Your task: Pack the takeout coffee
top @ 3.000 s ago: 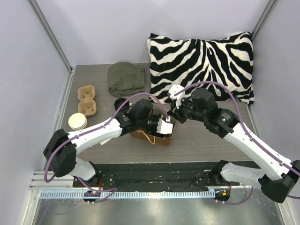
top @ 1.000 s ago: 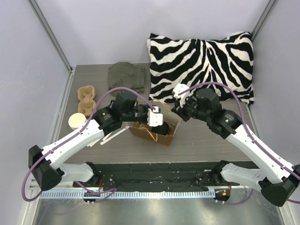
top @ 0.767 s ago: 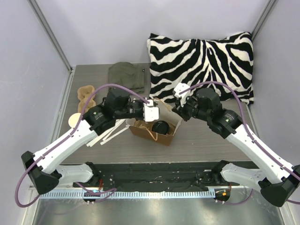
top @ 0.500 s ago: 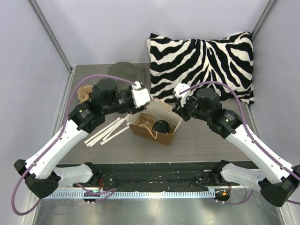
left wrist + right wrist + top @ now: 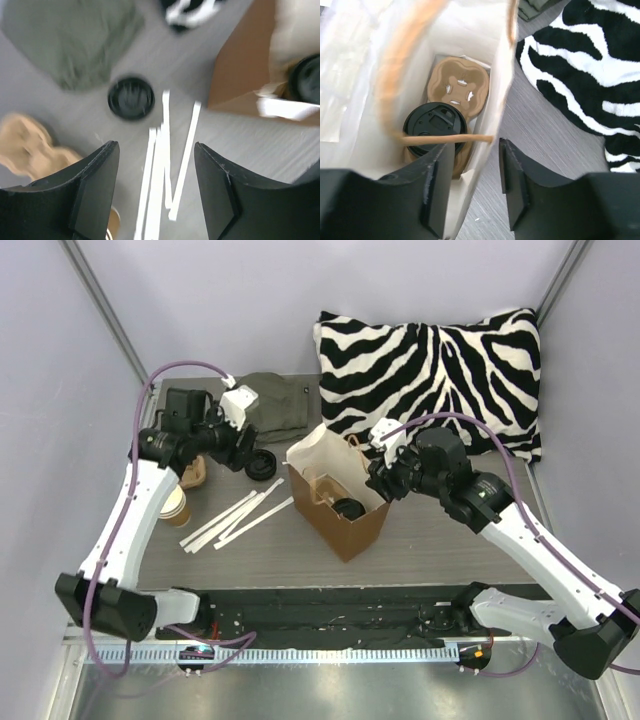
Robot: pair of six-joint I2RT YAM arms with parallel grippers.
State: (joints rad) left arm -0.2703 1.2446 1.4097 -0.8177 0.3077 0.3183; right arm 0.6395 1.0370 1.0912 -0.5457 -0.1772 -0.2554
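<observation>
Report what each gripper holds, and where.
Nothing. The left gripper is open above the table; right gripper straddles a wall of the paper bag, jaws open, not clamping.

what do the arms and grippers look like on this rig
The left arm and right arm are built from white shell links joined by rounded black joints. A purple cable loops loosely along each one, and a small white box sits at each wrist. The left gripper and right gripper each end in two chunky matte-black fingers.

left arm (image 5: 125,530) / right arm (image 5: 540,550): white links, black joints | cables (image 5: 185,363): purple | pincer fingers (image 5: 95,190): black
</observation>
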